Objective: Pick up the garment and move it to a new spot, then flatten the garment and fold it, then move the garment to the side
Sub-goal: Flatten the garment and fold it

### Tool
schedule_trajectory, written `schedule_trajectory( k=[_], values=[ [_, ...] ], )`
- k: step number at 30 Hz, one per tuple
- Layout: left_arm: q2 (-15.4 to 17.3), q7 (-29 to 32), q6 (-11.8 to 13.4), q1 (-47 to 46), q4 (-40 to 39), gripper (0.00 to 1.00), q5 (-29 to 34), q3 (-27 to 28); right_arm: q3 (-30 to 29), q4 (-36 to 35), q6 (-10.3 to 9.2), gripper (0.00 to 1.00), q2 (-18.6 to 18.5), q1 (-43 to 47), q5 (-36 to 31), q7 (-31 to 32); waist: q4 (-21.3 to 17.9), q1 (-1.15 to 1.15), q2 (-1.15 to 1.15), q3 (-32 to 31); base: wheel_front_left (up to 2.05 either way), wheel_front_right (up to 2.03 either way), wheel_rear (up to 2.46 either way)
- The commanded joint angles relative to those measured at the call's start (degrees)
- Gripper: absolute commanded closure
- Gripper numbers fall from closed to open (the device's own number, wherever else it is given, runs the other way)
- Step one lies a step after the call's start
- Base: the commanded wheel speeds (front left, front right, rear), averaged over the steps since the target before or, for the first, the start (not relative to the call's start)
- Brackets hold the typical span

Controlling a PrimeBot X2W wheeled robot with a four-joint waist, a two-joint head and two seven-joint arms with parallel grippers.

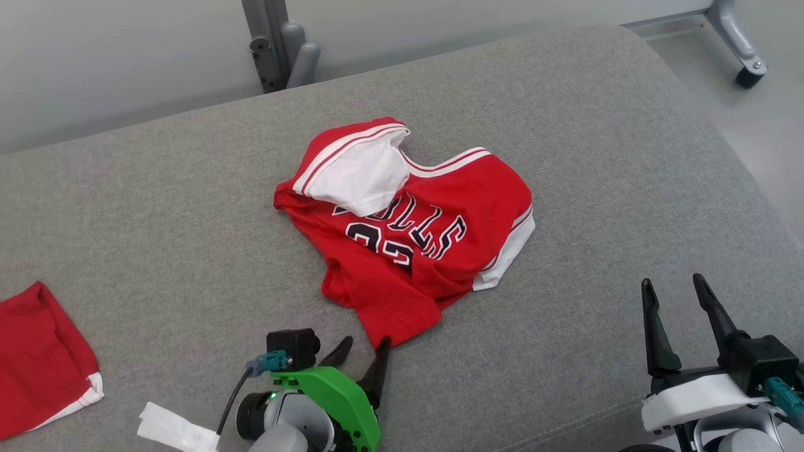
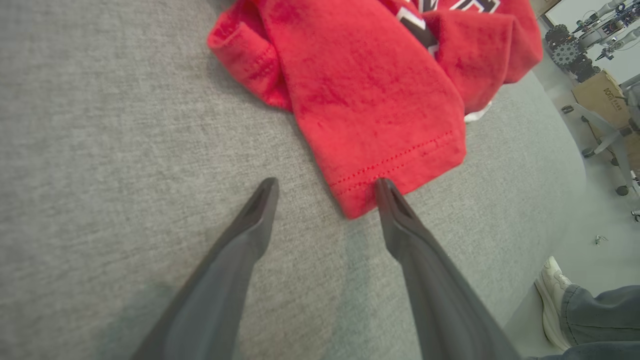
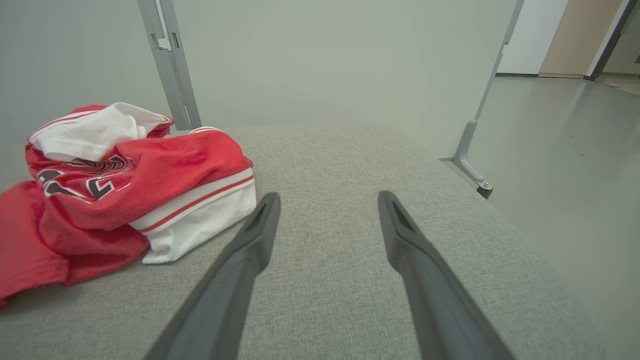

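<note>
The garment (image 1: 414, 232) is a red basketball jersey with white trim and dark lettering, lying crumpled in the middle of the grey cushion (image 1: 157, 207). My left gripper (image 1: 363, 351) is open just below the jersey's near hem corner. In the left wrist view the left gripper (image 2: 325, 187) straddles the jersey's hem corner, and its right fingertip (image 2: 387, 192) touches the edge of the garment's (image 2: 370, 100) hem. My right gripper (image 1: 675, 289) stands open at the lower right, apart from the jersey. In the right wrist view the right gripper (image 3: 327, 200) holds nothing and the garment (image 3: 125, 185) lies to its left.
Another red cloth with white trim (image 1: 38, 358) lies at the cushion's near left edge, beside a white tag (image 1: 176, 430). A grey metal frame post (image 1: 276, 44) stands behind the cushion. The floor drops off at the right, where a person's shoe (image 2: 550, 295) shows.
</note>
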Motion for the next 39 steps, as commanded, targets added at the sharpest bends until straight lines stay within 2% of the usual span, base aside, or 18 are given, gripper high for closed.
schedule_trajectory(
  k=[1, 6, 7, 8, 9, 10, 18, 24, 28, 33, 39],
  values=[
    [0.3, 0.2, 0.5, -1.1, 0.8, 0.00, -1.2, -0.4, -0.1, -0.2, -0.04, 0.00, 0.1, -0.7, 0.2, -0.2, -1.0, 0.00, 0.00, 0.9, 0.00, 0.00, 0.00],
    [0.3, 0.3, 0.7, -2.2, 2.8, 0.00, -5.3, -2.6, -0.2, -0.3, -0.04, 0.00, 0.3, -0.9, 0.0, -0.2, -0.9, 0.00, 0.00, 1.1, 0.00, 0.00, 0.00],
    [0.3, 0.4, 0.7, -2.4, 3.1, 0.07, -6.0, -3.1, -0.2, -0.2, -0.04, 0.00, 0.3, -0.9, 0.0, -0.2, -0.8, 0.00, 0.00, 1.1, 0.00, 0.00, 0.00],
    [0.3, 0.4, 0.5, -2.6, 3.4, 0.53, -6.6, -3.7, -0.1, -0.2, -0.04, 0.00, 0.3, -1.0, 0.0, -0.2, -0.8, 0.00, 0.00, 1.1, 0.00, 0.00, 0.00],
    [0.3, 0.3, 0.2, -2.9, 3.6, 0.82, -7.3, -4.2, 0.0, -0.2, -0.04, 0.00, 0.3, -1.1, -0.1, -0.2, -0.8, 0.00, 0.00, 1.1, 0.00, 0.00, 0.00],
    [0.3, 0.1, 0.0, -3.0, 3.9, 1.00, -8.1, -4.7, 0.0, -0.1, -0.04, 0.00, 0.3, -1.1, 0.0, -0.2, -0.7, 0.00, 0.00, 1.1, 0.00, 0.00, 0.00],
    [0.5, -3.4, -1.0, -5.0, 4.2, 1.00, -10.0, -6.3, -0.2, 0.0, -0.04, 0.00, 0.5, -0.8, 0.1, -0.2, 0.1, 0.00, 0.00, 0.9, 0.00, 0.00, 0.00],
    [4.8, -4.0, -0.5, -1.8, -1.3, 1.00, -11.4, -4.0, -0.8, 0.0, -0.04, 0.00, 0.7, 0.5, 0.2, -0.2, 1.0, 0.00, 0.00, -0.3, 0.00, 0.00, 0.00],
    [10.6, -2.3, 2.0, 2.9, -9.3, 1.00, -11.6, -2.8, -1.4, 0.2, -0.04, 0.00, 0.9, 1.6, 0.3, -0.2, 2.2, 0.00, 0.00, -1.1, 0.00, 0.00, 0.00],
    [18.1, 1.0, 7.4, 11.2, -21.0, 1.00, -12.5, -0.6, -1.6, 0.4, -0.04, 0.00, 1.0, 2.4, 0.3, -0.2, 4.1, 0.00, 0.00, -1.6, 0.00, 0.00, 0.00],
    [24.4, 4.5, 12.3, 18.8, -29.8, 1.00, -12.4, 0.1, -1.5, 0.5, -0.04, 0.00, 1.1, 2.0, 0.1, -0.2, 6.7, 0.00, 0.00, -1.5, 0.00, 0.00, 0.00]
  ],
)
